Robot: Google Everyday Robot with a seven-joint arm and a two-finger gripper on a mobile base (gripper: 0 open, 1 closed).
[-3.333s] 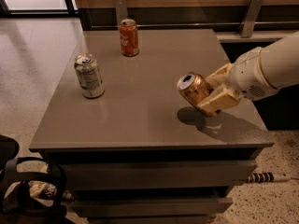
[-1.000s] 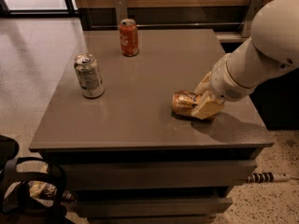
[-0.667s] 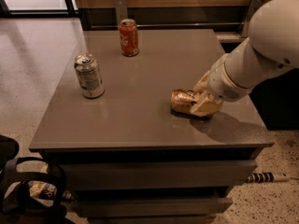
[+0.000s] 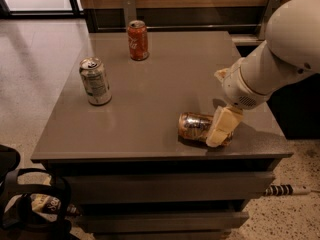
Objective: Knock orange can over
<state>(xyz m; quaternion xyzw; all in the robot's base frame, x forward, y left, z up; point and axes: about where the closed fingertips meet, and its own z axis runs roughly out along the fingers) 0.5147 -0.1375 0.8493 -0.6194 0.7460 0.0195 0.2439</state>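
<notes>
The orange can (image 4: 196,126), golden-copper with dark lettering, lies on its side near the front right of the grey table (image 4: 165,84), its silver top pointing left. My gripper (image 4: 220,102) is at the can's right end. The near cream finger (image 4: 222,126) rests in front of the can and hides that end. The far finger (image 4: 220,75) stands apart behind it. The gripper is open and the can rests on the table.
A silver-white can (image 4: 95,81) stands upright at the left of the table. A red-orange cola can (image 4: 137,40) stands at the back. The table's front edge is just below the fallen can. Bags lie on the floor at lower left (image 4: 30,204).
The can, held tilted above the table at first, now lies on its side. In the last second the fingers have spread apart and the far finger has moved off the can.
</notes>
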